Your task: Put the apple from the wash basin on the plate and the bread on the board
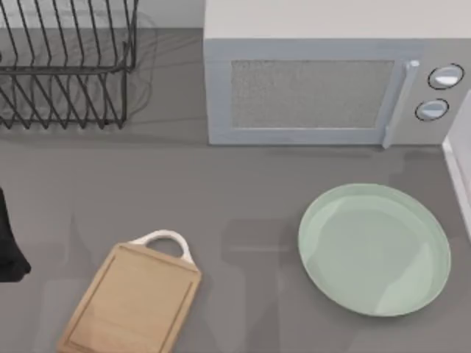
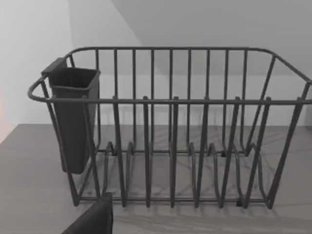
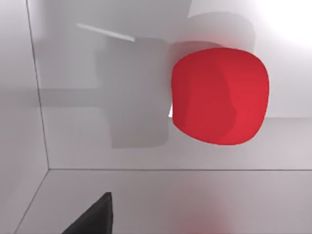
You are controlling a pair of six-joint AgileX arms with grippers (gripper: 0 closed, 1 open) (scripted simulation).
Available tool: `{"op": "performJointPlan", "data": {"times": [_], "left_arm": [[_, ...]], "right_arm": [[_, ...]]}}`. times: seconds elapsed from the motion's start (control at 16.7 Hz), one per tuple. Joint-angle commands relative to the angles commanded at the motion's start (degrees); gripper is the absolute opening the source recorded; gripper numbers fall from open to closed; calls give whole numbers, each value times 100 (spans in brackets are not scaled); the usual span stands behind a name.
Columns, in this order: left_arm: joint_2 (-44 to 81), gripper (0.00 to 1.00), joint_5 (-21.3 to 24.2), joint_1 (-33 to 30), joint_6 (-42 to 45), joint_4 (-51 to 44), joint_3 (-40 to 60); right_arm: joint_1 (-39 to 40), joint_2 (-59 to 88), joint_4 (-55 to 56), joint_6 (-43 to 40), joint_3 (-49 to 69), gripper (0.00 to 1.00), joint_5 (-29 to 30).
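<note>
The red apple (image 3: 219, 95) lies on the white floor of the wash basin (image 3: 146, 195), close to a wall. My right gripper (image 3: 92, 219) hovers over the basin, a short way from the apple, with a dark part of it at the picture's edge. The pale green plate (image 1: 374, 248) sits at the table's right. The wooden board (image 1: 132, 301) with its white loop handle lies at the front left. The bread is out of view. My left arm (image 1: 9, 246) is parked at the left edge, its gripper (image 2: 92, 219) facing the dish rack.
A black wire dish rack (image 1: 62, 66) with a dark cutlery cup (image 2: 73, 117) stands at the back left. A grey microwave (image 1: 324, 92) fills the back middle and right. The basin's white rim (image 1: 460, 169) borders the plate on the right.
</note>
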Motion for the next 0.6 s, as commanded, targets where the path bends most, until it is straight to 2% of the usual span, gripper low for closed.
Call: {"op": "performJointPlan", "data": {"times": [0.24,0.6], "left_arm": [[0,100,0,0,0,0,0],[0,100,0,0,0,0,0]], "right_arm": [[-4,291,407,3,-162,100,2],[-18,1375,2245,19,-785,100,12]]}}
